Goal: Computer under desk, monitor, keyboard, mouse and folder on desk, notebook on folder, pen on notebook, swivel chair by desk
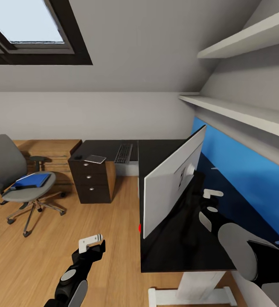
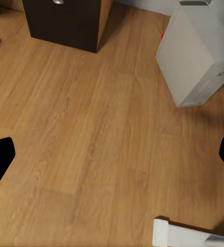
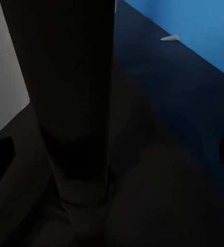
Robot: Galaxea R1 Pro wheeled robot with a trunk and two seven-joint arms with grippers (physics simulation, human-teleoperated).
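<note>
The right gripper (image 1: 210, 200) is hovering behind the white-backed flat monitor (image 1: 173, 183) on the black bench (image 1: 156, 256), its fingers spread and empty; the left gripper (image 1: 91, 243) is hanging open over the wooden floor (image 1: 92, 221). The monitor is standing near the bench's front edge, so a careless nudge could be tipping it off.

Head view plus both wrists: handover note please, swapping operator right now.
Left gripper: open, empty, over the floor.
Right gripper: behind the monitor, at its stand; grasp unclear.
Monitor stands on the desk. Keyboard and a flat grey item lie on the far desk section.
Folder sits on the swivel chair, which is away from the desk.
Computer is on the floor.
Left: keyboard, mouse, folder, notebook, pen, chair.
</note>
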